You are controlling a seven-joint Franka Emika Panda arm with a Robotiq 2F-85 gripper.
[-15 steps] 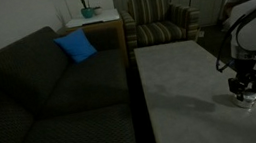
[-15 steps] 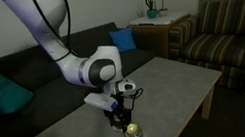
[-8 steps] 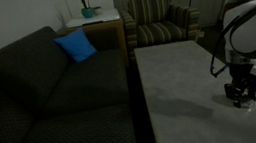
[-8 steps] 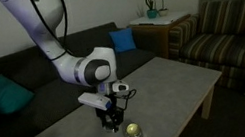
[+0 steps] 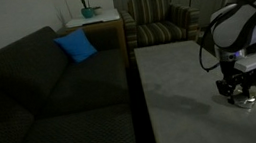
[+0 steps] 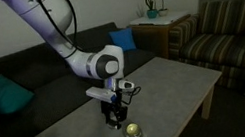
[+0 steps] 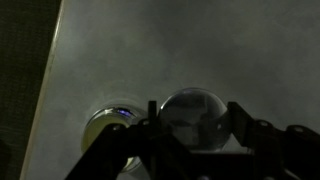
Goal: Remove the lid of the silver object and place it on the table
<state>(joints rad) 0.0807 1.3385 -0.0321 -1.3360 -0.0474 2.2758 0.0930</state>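
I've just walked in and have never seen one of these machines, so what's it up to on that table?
A robot arm is taking the lid off a small silver container on the table. In the wrist view its gripper appears shut on the round lid, held right beside the container, which sits open on the grey top. Whether the lid already touches the table cannot be told.

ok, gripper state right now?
Gripper: closed on the lid, which is held beside the silver object, not on it.
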